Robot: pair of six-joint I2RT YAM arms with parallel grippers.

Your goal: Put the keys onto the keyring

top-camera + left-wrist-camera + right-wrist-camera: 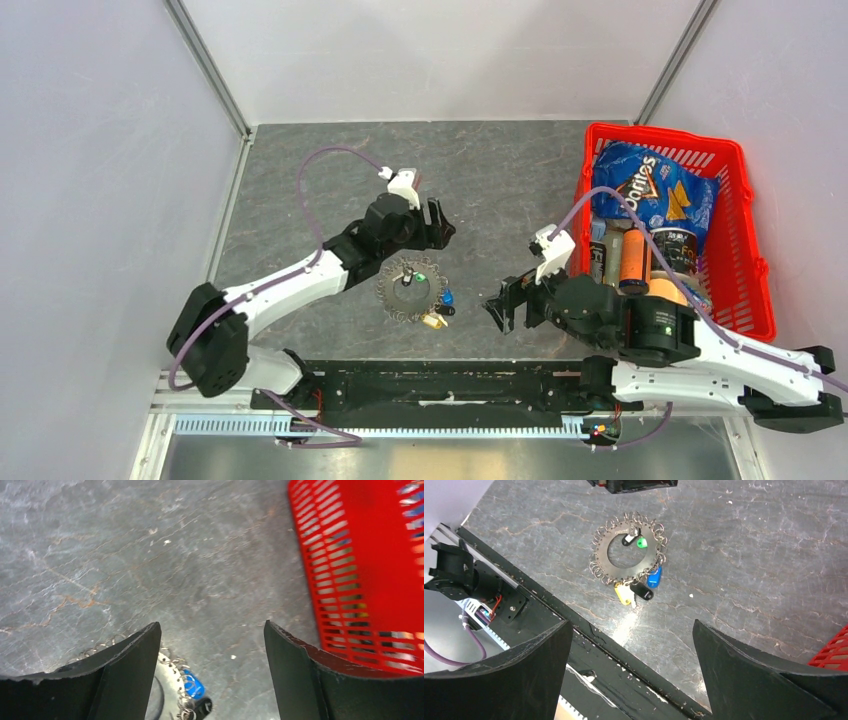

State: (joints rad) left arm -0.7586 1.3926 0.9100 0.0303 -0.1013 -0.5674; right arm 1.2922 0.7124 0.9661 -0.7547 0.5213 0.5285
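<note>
The left gripper (440,225) has its two black fingers spread wide with nothing between them. In its wrist view tabletop and the edge of the keyring show in the gap. Its white and black arm runs from the base at the near left, up and to the right. The wrist sits just beyond the far edge of the keyring (392,297), above it rather than touching it.

The right gripper (503,306) is spread just as wide and also holds nothing. Its arm lies low along the near edge from the right base, with the fingers pointing left towards the ring and stopping a little short of it.

The keyring is a round, flat grey metal disc with a central hole and a rim fringed with small wire loops. It lies flat on the grey stone-patterned tabletop (500,170) between the two grippers.

The small green-headed key (641,542) and the small black-headed key (628,540) lie side by side at the far inner edge of the hole. Whether they are threaded on is too small to tell.

A blue tag (654,577), a yellow tag (623,594) and a black tag (641,591) hang off the ring's near side. A red plastic basket (745,230) of groceries stands well to the right.
</note>
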